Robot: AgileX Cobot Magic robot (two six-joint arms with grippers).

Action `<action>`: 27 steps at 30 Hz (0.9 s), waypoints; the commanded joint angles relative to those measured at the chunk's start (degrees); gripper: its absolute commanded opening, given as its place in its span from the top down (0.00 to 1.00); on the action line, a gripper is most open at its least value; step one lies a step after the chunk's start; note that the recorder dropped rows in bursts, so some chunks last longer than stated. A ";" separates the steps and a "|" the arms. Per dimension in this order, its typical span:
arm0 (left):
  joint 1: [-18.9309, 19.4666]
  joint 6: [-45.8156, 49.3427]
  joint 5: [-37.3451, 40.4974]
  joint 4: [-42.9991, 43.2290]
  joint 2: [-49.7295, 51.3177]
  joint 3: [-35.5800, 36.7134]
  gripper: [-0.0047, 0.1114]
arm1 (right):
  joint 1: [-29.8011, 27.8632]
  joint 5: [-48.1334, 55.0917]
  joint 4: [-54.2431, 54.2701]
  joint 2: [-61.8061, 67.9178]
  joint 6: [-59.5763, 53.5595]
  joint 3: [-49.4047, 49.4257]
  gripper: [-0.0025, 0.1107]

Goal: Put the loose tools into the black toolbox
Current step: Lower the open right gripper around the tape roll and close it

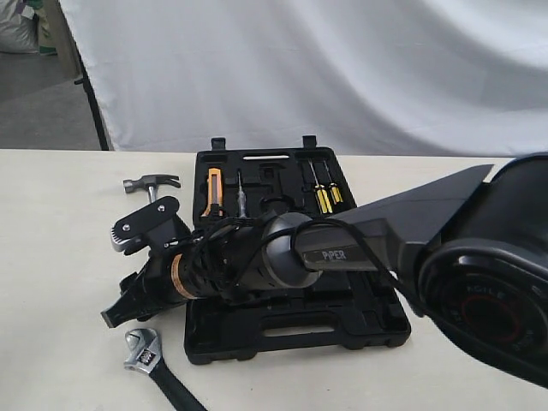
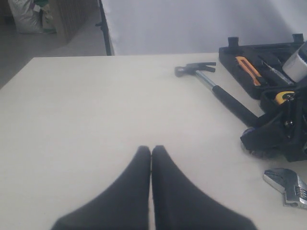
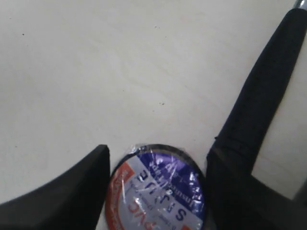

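Right wrist view: round black tape, its glossy blue-and-orange label wrinkled, clasped on both sides by the right gripper's matte black fingers. Left gripper is clenched, empty.

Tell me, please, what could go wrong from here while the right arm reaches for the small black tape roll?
First, the steel claw hammer with a black handle lies right beside one of the right arm's fingers, seemingly touching it; closing or lifting may drag it. Second, the small black tape roll with a blue-and-orange label lies flat between those fingers, which can press only its curved rim, so it may slip out.
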 commanded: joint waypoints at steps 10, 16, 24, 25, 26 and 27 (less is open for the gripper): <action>1.45 -0.27 -0.41 0.25 -0.18 -0.15 0.95 | 0.12 2.06 -1.31 -0.94 3.68 -0.16 0.39; 1.45 -0.27 -0.41 0.25 -0.18 -0.15 0.95 | 0.12 1.82 -1.31 -2.03 3.68 -0.16 0.35; 1.45 -0.27 -0.41 0.25 -0.18 -0.15 0.95 | 0.12 1.82 -1.31 -2.02 3.68 1.70 0.35; 1.45 -0.27 -0.41 0.25 -0.18 -0.15 0.95 | 0.12 1.82 -1.31 -2.02 3.68 1.71 0.35; 1.45 -0.27 -0.41 0.25 -0.18 -0.15 0.95 | 0.12 1.82 -1.31 -2.02 3.68 1.71 0.35; 1.45 -0.27 -0.41 0.25 -0.18 -0.15 0.95 | 0.12 1.82 -1.31 -2.02 3.68 1.71 0.35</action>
